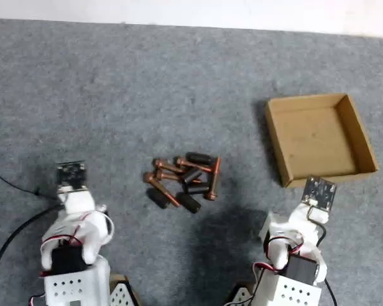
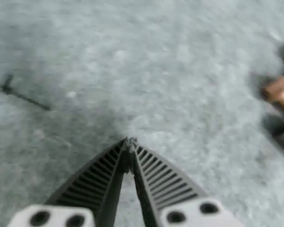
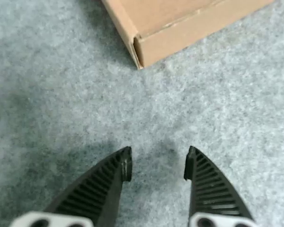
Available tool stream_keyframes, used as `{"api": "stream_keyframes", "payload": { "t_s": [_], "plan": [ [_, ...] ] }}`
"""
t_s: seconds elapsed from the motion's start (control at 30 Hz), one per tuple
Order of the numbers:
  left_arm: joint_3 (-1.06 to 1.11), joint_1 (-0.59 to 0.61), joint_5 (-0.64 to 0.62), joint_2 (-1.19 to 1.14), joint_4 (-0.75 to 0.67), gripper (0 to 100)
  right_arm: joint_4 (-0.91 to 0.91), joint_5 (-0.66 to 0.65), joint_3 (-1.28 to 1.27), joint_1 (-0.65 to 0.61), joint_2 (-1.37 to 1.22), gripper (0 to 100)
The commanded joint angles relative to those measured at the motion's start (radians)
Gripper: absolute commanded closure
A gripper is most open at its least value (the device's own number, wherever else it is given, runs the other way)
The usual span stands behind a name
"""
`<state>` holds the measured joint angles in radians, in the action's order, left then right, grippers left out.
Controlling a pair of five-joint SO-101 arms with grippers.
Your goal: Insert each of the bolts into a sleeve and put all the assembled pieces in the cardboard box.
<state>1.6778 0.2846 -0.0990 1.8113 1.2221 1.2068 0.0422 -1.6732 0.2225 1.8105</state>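
1. My left gripper (image 2: 130,143) is pressed together with nothing in it, hanging over plain grey carpet (image 2: 132,61), off to the left of the pile.
2. My right gripper (image 3: 157,164) is spread apart, also holding nothing, just beside the near corner of the cardboard box (image 3: 194,35).
3. The copper bolts (image 1: 214,177) and black sleeves (image 1: 200,158) lie jumbled in one heap between my arms, well apart from the box.

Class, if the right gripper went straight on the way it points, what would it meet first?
Probably the box, at its near corner; the right gripper, open, aims there over bare carpet, though its height is unclear.
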Motion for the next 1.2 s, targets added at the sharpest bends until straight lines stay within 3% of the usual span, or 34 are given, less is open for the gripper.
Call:
{"api": "stream_keyframes", "payload": {
  "t_s": [0.0,0.23,0.33,0.47,0.6,0.67,0.77,0.93,1.03,1.17],
  "plan": [
    [0.018,0.031,0.0,0.013,-0.009,99,0.001,0.006,-0.147,0.116,0.007,82.8],
    [-0.082,0.13,0.011,0.013,0.118,99,-0.004,0.006,-0.147,0.157,0.008,82.8],
    [-0.108,0.188,0.114,0.013,0.118,99,-0.007,0.006,-0.147,0.156,0.008,82.8],
    [-0.189,0.354,0.333,0.013,0.118,99,-0.018,0.006,-0.147,0.157,0.008,82.8],
    [-0.24,0.403,0.333,0.013,0.046,99,-0.021,0.006,-0.147,0.154,0.008,82.8],
    [-0.246,0.355,0.281,0.013,-0.026,99,-0.022,0.006,-0.147,0.151,0.008,82.8],
    [-0.305,0.205,0.391,0.007,-0.072,97,-0.042,0.002,-0.147,0.119,0.008,82.8],
    [-0.433,0.013,0.267,-0.071,-0.032,96,-0.042,0.002,-0.147,0.119,0.008,82.8],
    [-0.475,-0.122,0.256,-0.303,-0.121,96,-0.042,0.002,-0.147,0.119,0.008,82.8],
    [-0.624,-0.243,0.212,-0.779,-0.247,96,-0.042,0.002,-0.147,0.119,0.008,82.8]
  ]
}}
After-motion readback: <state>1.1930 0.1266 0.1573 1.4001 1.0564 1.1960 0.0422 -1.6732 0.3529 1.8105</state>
